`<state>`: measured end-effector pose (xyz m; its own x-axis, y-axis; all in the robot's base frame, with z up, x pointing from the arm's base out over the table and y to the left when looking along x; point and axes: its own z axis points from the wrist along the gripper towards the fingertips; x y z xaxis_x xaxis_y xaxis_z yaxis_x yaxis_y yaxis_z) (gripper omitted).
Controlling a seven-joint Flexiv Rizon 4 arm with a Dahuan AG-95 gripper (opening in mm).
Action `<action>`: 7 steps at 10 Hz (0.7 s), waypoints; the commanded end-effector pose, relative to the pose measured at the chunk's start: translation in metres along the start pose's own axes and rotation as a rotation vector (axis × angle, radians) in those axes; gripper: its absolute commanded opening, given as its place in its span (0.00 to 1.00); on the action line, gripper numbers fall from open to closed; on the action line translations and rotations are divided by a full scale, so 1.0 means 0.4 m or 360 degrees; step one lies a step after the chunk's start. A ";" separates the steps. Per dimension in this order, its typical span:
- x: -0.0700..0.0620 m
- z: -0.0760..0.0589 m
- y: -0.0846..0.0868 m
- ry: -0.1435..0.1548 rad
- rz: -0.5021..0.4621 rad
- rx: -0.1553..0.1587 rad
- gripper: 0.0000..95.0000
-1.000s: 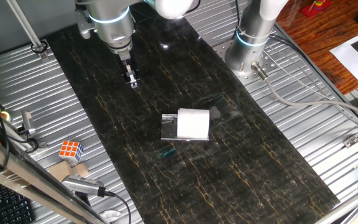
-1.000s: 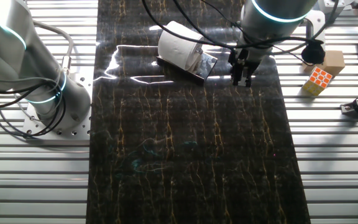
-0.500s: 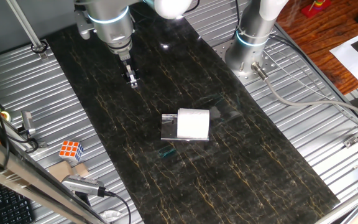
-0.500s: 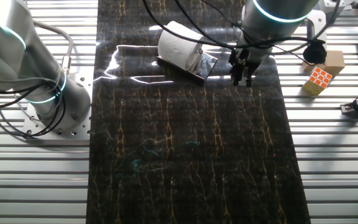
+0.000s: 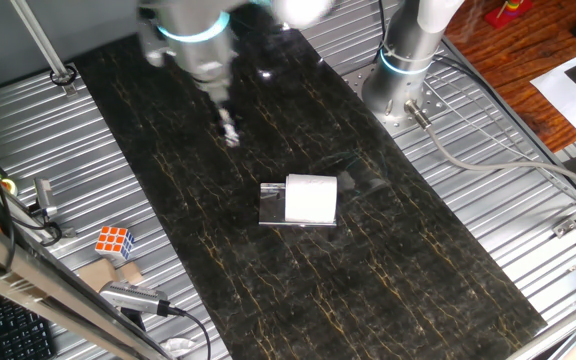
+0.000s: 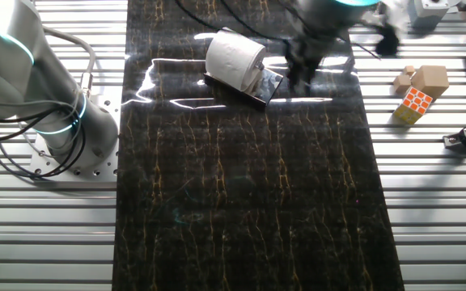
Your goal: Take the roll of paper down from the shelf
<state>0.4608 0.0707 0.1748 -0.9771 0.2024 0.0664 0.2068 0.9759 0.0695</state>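
The roll of paper (image 5: 311, 198) sits on the shelf (image 5: 273, 204). The blurry gripper (image 5: 229, 131) hangs behind the shelf, apart from it.

paper roll (image 5: 311, 198): 1 | metal shelf (image 5: 272, 203): 1 | puzzle cube (image 5: 114, 241): 1 | wooden blocks (image 6: 430, 78): 2

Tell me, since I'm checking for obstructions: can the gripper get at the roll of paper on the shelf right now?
Probably yes. The roll of paper lies exposed on the shelf, nothing over or beside it, and the gripper hangs apart from it above bare tabletop.

soft matt white roll of paper (image 5: 311, 198) on a glossy metal shelf (image 6: 263, 86); dark polished, gold-veined table (image 5: 388, 270)
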 end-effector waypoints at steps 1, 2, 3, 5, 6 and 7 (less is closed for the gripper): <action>0.078 0.042 0.103 0.0004 0.0078 0.0006 0.00; 0.101 0.061 0.122 -0.0003 0.0079 0.0013 0.00; 0.116 0.075 0.136 -0.0011 0.0078 0.0007 0.00; 0.126 0.085 0.147 -0.0018 0.0078 0.0004 0.00; 0.126 0.086 0.147 -0.0015 0.0078 0.0003 0.00; 0.126 0.086 0.147 -0.0016 0.0078 0.0003 0.00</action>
<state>0.4213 0.1409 0.1501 -0.9662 0.2496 0.0647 0.2536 0.9652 0.0642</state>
